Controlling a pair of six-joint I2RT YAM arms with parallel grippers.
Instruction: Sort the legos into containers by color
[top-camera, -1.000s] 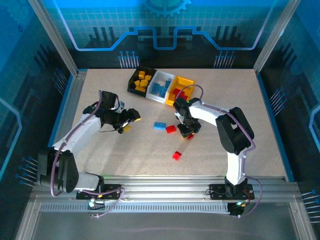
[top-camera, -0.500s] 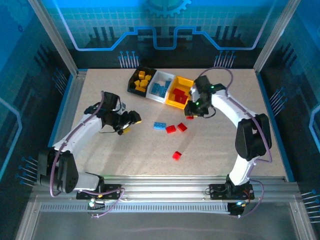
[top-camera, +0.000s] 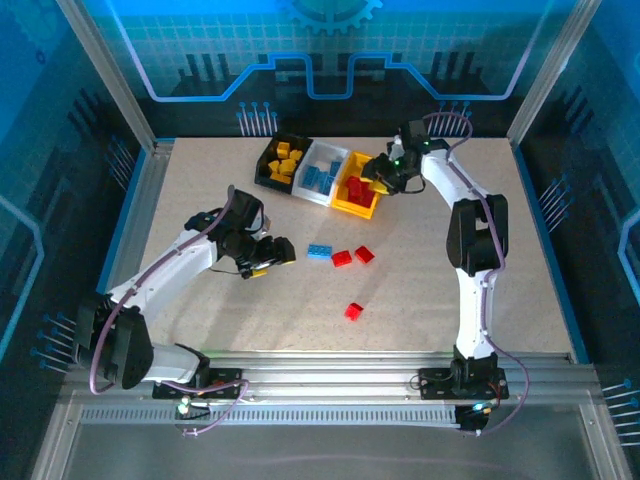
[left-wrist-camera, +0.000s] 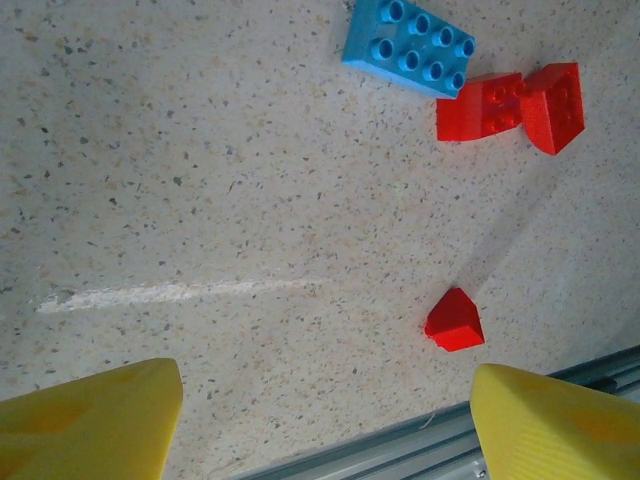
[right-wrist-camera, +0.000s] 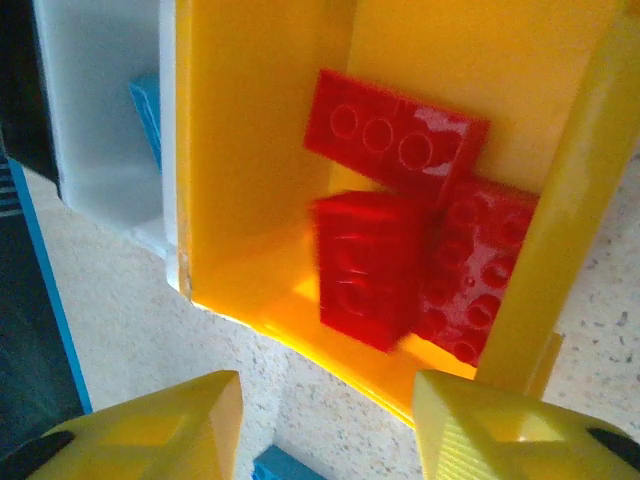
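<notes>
Three red bricks (right-wrist-camera: 400, 240) lay in the yellow bin (right-wrist-camera: 250, 120) at the middle of the right wrist view, one of them blurred, with the right gripper (right-wrist-camera: 325, 400) just below them, its fingers parted and empty. From above, the white bin (top-camera: 322, 172) of blue bricks and the black bin (top-camera: 278, 163) of yellow bricks stood to the left. On the table (top-camera: 200, 180) at centre frame lay a blue brick (top-camera: 320, 251), two red bricks (top-camera: 352, 256) side by side and a lone red brick (top-camera: 353, 311) lower down. The left gripper (top-camera: 275, 255) stood just left of the blue one, fingers wide apart, holding nothing.

Beyond the spread left claw (left-wrist-camera: 320, 420), a lone red brick (left-wrist-camera: 455, 321) lies near one yellow finger (left-wrist-camera: 560, 420); farther ahead, a blue brick (left-wrist-camera: 408, 46) sits just beside two touching red bricks (left-wrist-camera: 510, 103).
</notes>
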